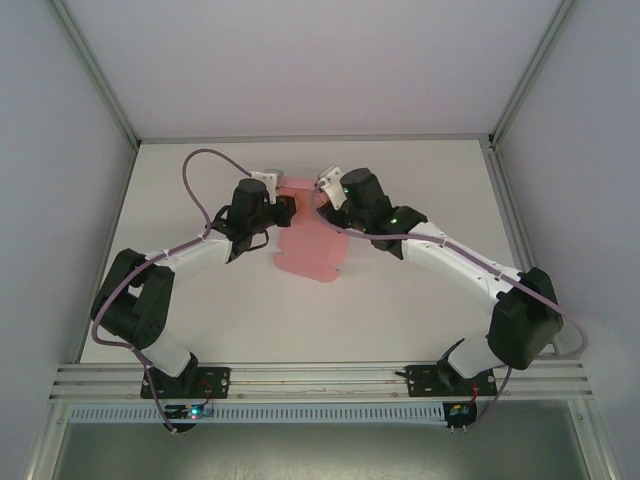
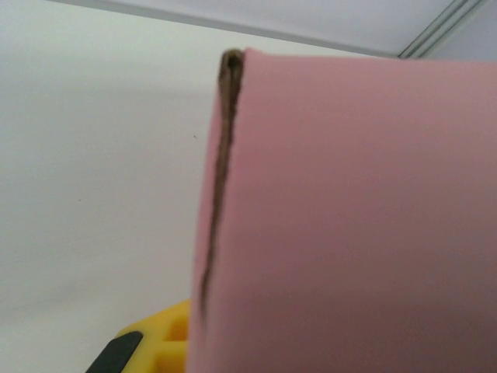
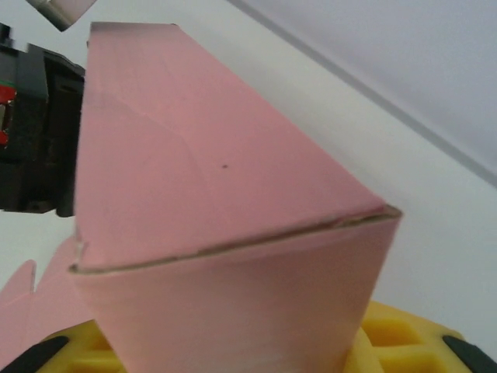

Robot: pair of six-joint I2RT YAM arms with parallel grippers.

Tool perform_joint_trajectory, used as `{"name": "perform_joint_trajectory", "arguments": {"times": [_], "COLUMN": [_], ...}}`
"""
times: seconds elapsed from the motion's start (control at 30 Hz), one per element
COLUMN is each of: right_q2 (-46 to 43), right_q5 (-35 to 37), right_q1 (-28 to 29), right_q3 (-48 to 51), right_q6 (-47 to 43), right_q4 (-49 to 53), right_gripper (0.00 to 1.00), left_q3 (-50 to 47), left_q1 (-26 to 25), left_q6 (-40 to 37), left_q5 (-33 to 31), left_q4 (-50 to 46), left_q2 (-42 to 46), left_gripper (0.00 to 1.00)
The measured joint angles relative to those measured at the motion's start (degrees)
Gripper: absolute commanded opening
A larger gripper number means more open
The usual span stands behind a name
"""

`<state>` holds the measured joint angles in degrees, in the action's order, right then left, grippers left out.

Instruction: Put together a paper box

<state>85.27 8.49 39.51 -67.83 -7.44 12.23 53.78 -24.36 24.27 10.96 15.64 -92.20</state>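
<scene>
Two arms reach in from the near edge of the white table [image 1: 400, 310] and meet over the paper box [image 1: 310, 250], which lies a little left of centre towards the far side. Most of the pink card is flat on the table, with a scalloped flap at its near end, while its far part is raised between the two grippers.

On the left, the left gripper [image 1: 287, 208] sits at the far left edge of the card. Its jaws are closed tight, and in the left wrist view a folded pink panel with a brown raw edge rises right in front of the camera, above one yellow finger pad [image 2: 159, 338]; it appears to pinch that panel.

On the right, the right gripper [image 1: 322, 190] is at the far right of the card. In its wrist view a creased pink panel stands between its yellow fingers [image 3: 404, 334], which sit apart on either side. Whether they press on the card I cannot tell. Beyond the panel's left side, the black body of the left gripper is close against it.
</scene>
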Motion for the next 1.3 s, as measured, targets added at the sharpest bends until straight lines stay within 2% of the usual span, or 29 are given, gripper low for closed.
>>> {"name": "perform_joint_trajectory", "arguments": {"times": [0.13, 0.27, 0.33, 0.57, 0.67, 0.97, 1.3], "right_q2": [1.88, 3.39, 3.76, 3.85, 4.55, 11.74, 18.75], "right_q5": [12.85, 21.86, 24.68, 28.0, 30.01, 38.84, 44.13], "right_q1": [2.01, 1.92, 2.21, 2.27, 2.29, 2.19, 1.51], "right_q3": [0.0, 0.0, 0.0, 0.09, 0.07, -4.24, -7.63], "right_q6": [0.59, 2.21, 2.82, 4.83, 5.6, 12.98, 14.82], "right_q4": [-0.31, -1.03, -1.05, -3.21, -4.04, -3.5, -3.76], "right_gripper": [0.3, 0.3, 0.17, 0.04, 0.01, 0.02, 0.04], "left_q3": [0.59, 1.51, 2.03, 2.4, 3.98, 10.67, 12.48], "left_q1": [-0.81, -2.03, -2.67, -3.43, -4.11, -8.7, -9.44], "left_q6": [0.37, 0.66, 0.83, 2.03, 3.69, 15.23, 20.98], "left_q5": [-2.84, -4.83, -5.64, -6.08, -7.39, -17.27, -17.59], "left_q4": [-2.03, -5.16, -5.92, -6.88, -9.51, -23.47, -25.7], "left_q2": [0.11, 0.11, 0.22, 1.14, 1.2, 1.2, -1.86], "left_gripper": [0.0, 0.0, 0.0, 0.0, 0.0, 0.0, 0.0]}}
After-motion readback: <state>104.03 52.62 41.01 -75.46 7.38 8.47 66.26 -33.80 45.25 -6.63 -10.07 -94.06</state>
